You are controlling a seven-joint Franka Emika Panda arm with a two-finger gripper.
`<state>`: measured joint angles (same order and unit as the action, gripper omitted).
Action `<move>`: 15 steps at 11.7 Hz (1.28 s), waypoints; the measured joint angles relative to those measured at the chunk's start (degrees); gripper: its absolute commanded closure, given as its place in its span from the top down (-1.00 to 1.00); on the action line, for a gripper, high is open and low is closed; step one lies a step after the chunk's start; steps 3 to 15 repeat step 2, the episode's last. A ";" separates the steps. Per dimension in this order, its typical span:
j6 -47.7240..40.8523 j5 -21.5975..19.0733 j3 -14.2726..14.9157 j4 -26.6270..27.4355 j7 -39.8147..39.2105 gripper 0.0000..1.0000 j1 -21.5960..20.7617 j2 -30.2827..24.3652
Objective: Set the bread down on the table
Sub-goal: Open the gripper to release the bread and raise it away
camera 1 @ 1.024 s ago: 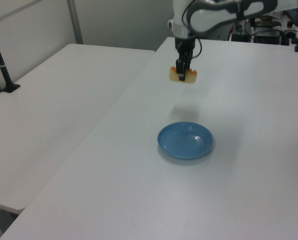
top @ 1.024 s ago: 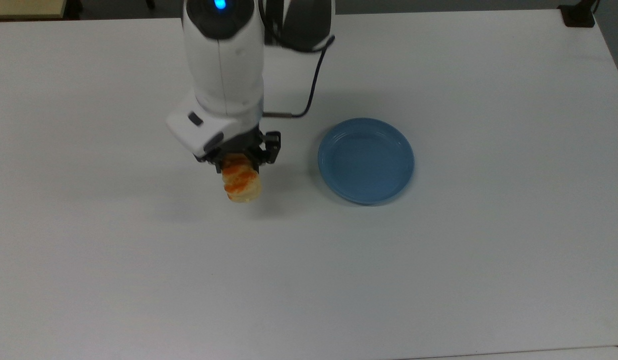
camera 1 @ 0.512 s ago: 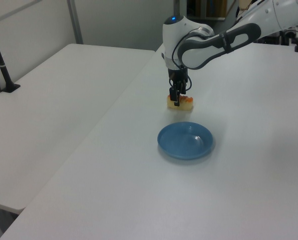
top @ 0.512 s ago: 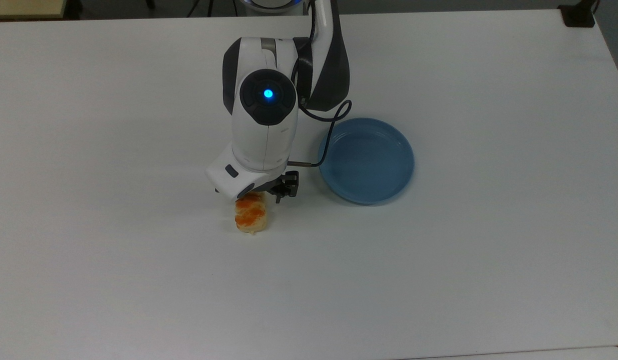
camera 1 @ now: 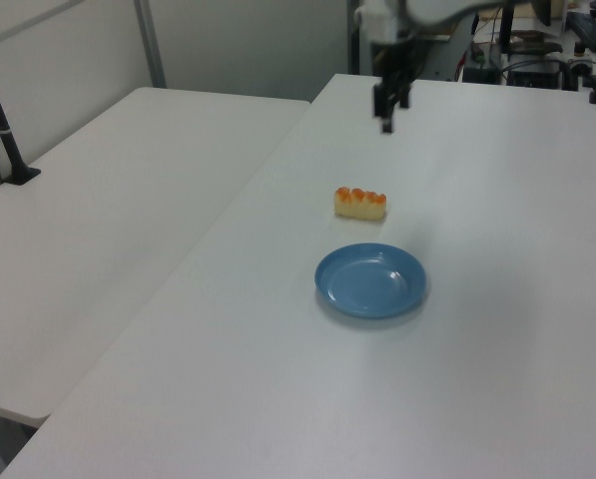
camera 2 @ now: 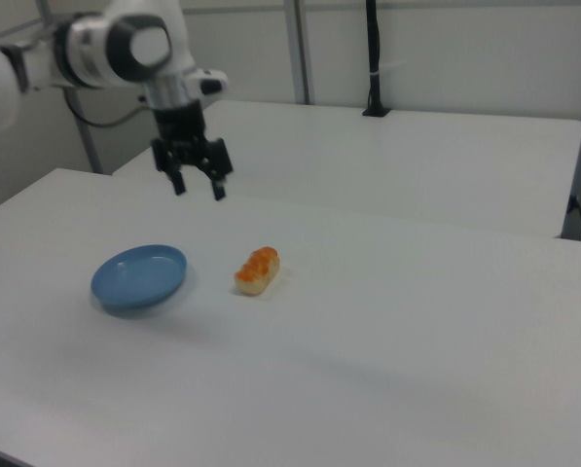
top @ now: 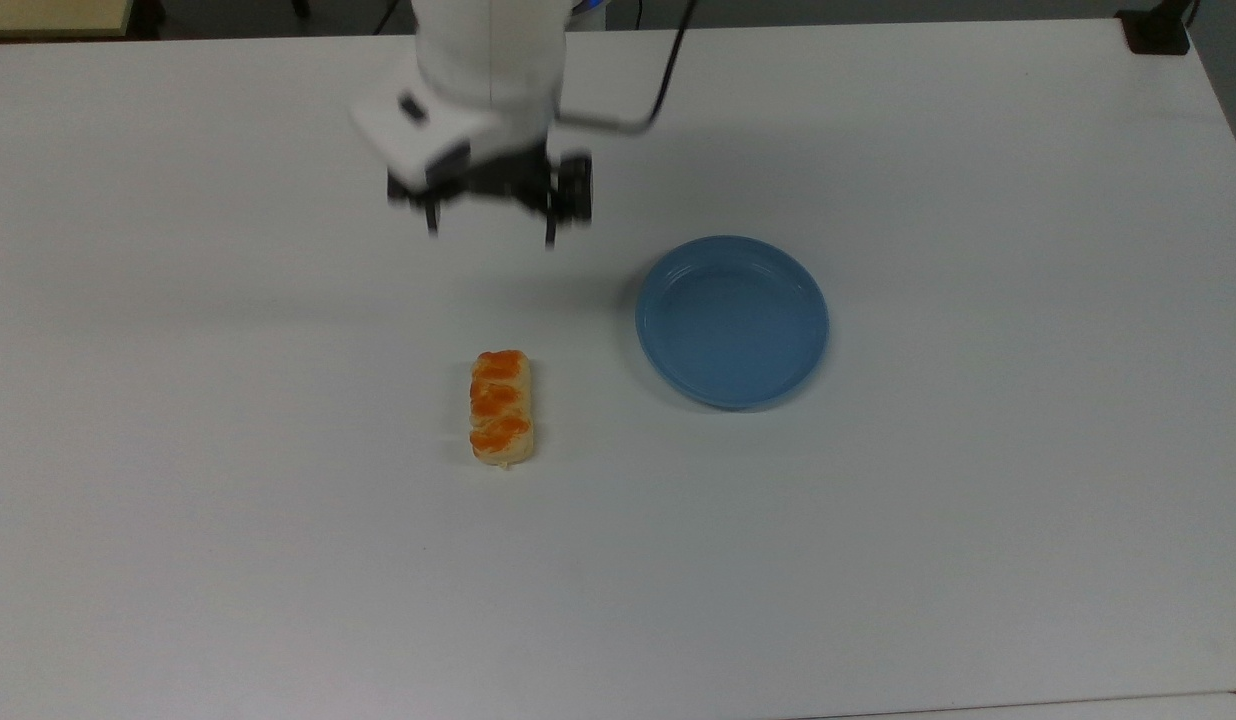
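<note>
The small oblong pale-tan bread [top: 501, 406], topped with three glossy orange-brown lobes, lies flat on the large plain white table [top: 278, 560], just below the centre of the top view. Its long axis runs up and down in the top view. Nothing grips it, and it rests on its underside with the glazed lobes facing up. In the left view the bread [camera 1: 360, 203] sits slightly above the middle of the frame, and in the right view [camera 2: 257, 269] it lies a little left of centre.

A round blue plate [top: 732, 321] with a shallow raised rim stands on the table to the top view's right of the bread, near it but not touching. In the left view the plate [camera 1: 370, 280] lies just below the bread, and in the right view [camera 2: 139, 276] it is to the right view's left of the bread.

The black two-finger gripper [top: 490, 233] on the white robot arm [top: 483, 70] hangs in the upper part of the top view, well apart from the bread. Its fingers are spread wide and hold nothing. The left view shows the gripper [camera 1: 386, 125] near the top centre of the frame, raised above the table. The right view shows it [camera 2: 199, 190] in the upper left with both fingers pointing down and clearly parted.

A second white table [camera 1: 108, 220] stands beside the main one, filling the left view's left.
</note>
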<state>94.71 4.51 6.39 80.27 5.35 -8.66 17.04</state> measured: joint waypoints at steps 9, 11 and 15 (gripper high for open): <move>-6.32 -0.30 -0.46 3.86 0.44 1.00 0.04 -9.21; -6.32 -0.30 -0.46 3.86 0.44 1.00 0.04 -9.21; -6.32 -0.30 -0.46 3.86 0.44 1.00 0.04 -9.21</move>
